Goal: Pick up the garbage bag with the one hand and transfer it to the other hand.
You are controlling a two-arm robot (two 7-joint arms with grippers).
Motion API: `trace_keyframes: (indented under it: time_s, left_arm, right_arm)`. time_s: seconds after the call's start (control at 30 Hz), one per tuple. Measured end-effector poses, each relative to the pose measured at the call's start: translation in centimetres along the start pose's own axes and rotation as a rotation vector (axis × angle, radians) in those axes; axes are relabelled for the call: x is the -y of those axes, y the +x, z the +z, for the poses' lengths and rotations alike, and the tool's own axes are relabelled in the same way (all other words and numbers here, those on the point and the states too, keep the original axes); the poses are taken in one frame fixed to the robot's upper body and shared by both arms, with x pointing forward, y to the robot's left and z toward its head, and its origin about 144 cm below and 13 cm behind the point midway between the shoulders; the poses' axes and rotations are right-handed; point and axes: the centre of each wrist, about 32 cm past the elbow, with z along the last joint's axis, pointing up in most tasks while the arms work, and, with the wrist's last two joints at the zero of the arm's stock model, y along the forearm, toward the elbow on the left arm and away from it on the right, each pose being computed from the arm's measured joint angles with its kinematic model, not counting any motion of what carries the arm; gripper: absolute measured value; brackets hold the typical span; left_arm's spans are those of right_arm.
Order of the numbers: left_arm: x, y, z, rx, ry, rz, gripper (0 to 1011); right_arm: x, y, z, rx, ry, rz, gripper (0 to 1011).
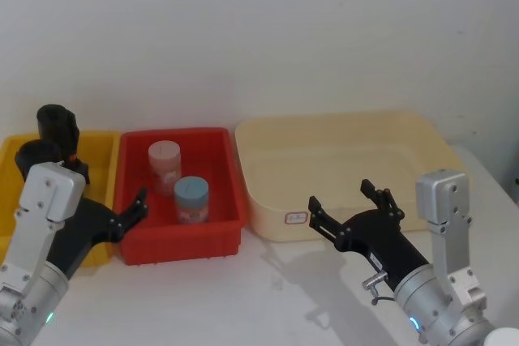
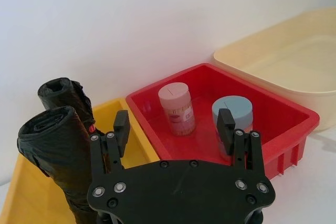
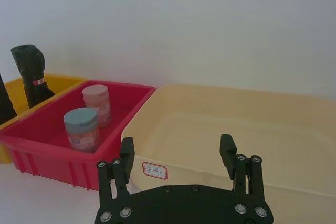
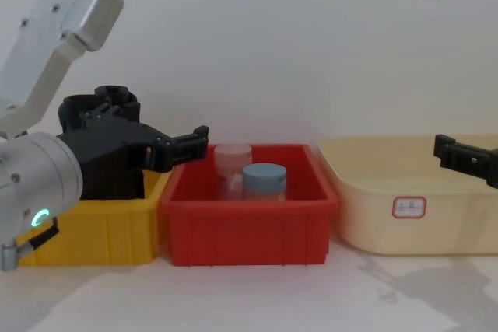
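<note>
— Jaws wide apart on the left gripper (image 2: 174, 127), the green-ringed arm. Right gripper (image 1: 340, 197), blue ring, jaws apart too.
— Garbage bag?
— Garbage bag (image 2: 52, 145) stands upright in the yellow bin (image 1: 101, 151), the nearer of two rolls. It's black, crinkly, glossy and tightly rolled, and its top pokes well above the bin wall. In the left wrist view it's just beside one finger, outside the jaws; can't tell if they touch.
— The other roll?
— Black roll with a red spot (image 1: 57, 123), right behind it in the same bin.
— Around it?
— Red bin (image 1: 182, 241) beside the yellow one, with a pink-lidded jar (image 1: 165, 164) and a blue-lidded jar (image 1: 192, 198), both upright. Cream bin (image 1: 340, 151) is farthest right, small label (image 1: 296, 217) on its front wall. Right gripper sits in front of it, above the white surface (image 1: 268, 297).
— In the way?
— Left jaws point at the red bin and its jars; the bag is off to their side.
</note>
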Motion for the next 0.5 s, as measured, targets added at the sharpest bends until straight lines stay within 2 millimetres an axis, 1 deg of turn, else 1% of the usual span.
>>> trace_keyframes:
  time_s: [0.5]
  left_arm:
    - [0.00, 0.00, 0.00, 0.000, 0.000, 0.000, 1000]
  right_arm:
    - [0.00, 0.00, 0.00, 0.000, 0.000, 0.000, 1001]
